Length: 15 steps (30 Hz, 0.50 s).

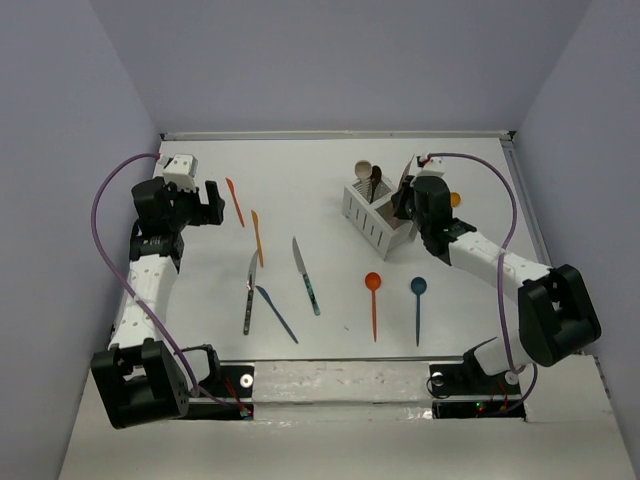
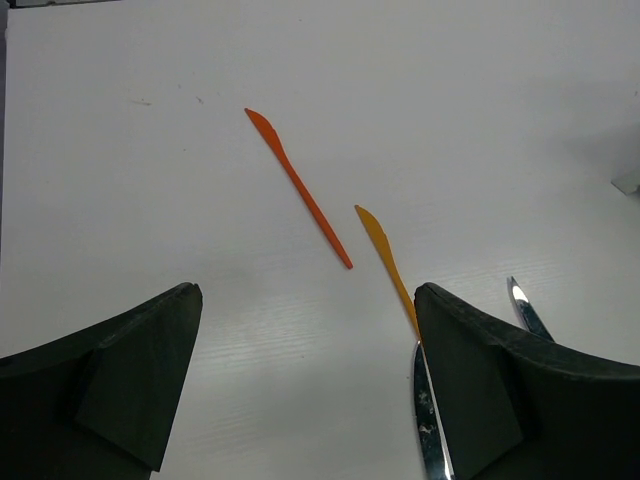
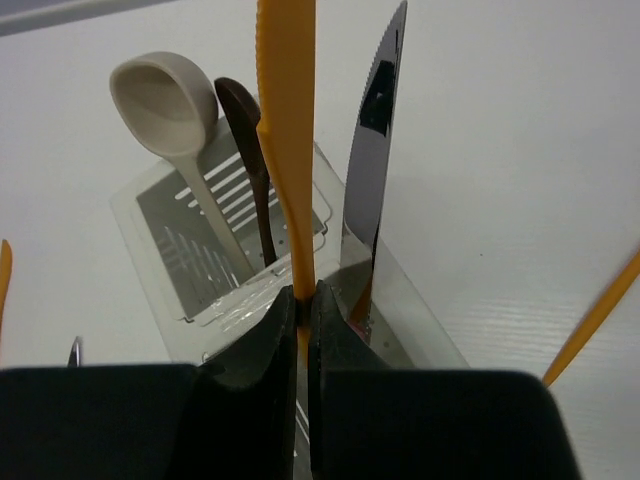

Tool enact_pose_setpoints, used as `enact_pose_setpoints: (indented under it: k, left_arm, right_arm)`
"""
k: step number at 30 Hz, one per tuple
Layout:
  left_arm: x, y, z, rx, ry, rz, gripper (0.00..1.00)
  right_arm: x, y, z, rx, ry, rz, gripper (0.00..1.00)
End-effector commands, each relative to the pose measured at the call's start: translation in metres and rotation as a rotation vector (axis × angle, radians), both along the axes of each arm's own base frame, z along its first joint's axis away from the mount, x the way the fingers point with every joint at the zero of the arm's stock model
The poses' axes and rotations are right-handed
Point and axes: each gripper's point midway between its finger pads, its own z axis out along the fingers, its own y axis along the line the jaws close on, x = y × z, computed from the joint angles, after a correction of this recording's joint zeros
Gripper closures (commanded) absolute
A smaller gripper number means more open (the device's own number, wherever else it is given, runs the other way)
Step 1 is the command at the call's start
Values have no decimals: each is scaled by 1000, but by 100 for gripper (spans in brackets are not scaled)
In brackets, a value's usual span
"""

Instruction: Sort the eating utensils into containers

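Main risk: I'm holding the orange plastic knife [image 3: 288, 120] upright, right tool [image 3: 305, 300] clamped on its lower end, over the caddy [image 3: 165, 205] at 1 o'clock on the bench [image 1: 330, 170]. The silver knife [image 3: 372, 150] is standing just beside it at 3 o'clock. If I'm releasing skewed, it's likely clipping that blade or the rim and tipping out. Left tool [image 2: 308, 300] is hanging spread apart and empty at 10 o'clock, over a red-orange knife [image 2: 298, 185].
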Motion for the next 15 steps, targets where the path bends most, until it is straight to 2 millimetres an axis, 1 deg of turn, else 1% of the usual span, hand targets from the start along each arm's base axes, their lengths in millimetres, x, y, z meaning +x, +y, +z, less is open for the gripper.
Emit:
enact_pose_setpoints:
  k: [1,4,5,6,7,8,10,11,12,13,14,15]
  left_arm:
    - [1,2,22,17,-85,-11,1]
    - [1,3,21,14,-82,-12,1]
    - [1,3,20,13,-81,-12,1]
    - [2,2,19,12,-78,-14,1]
    - [2,2,19,10,-76,-15,1]
    - [2,2,18,8,-73,-17,1]
    - [2,1,17,6,-71,-21,1]
    - [2,1,17,6,-71,-21,1]
    - [2,0,17,4,-69,-25,1]
    - [1,0,16,3,-68,-28,1]
    - [1,0,17,1,-69,-28,1]
    - [1,-1,16,0,-68,-32,1]
  right_arm:
    - [-5,-9,-10,-5,20,-33,100]
    - [-12,-12,-15,-20,44,-35,100]
    - [-13,-13,-16,-27,54,-33,96]
    - [-13,-13,-12,-34,56,-29,81]
    - [-15,-14,-12,-41,67,-30,74]
    - [-17,-17,-8,-53,80,-38,64]
    - [-20,-21,1,-61,82,-53,56]
    - [-26,-27,0,-79,108,-67,50]
    - [-29,-30,19,-66,74,-80,48]
    - [-33,-38,24,-78,72,-108,46]
    - [-36,-42,32,-75,57,-123,41]
    - [-40,-47,50,-63,21,-139,39]
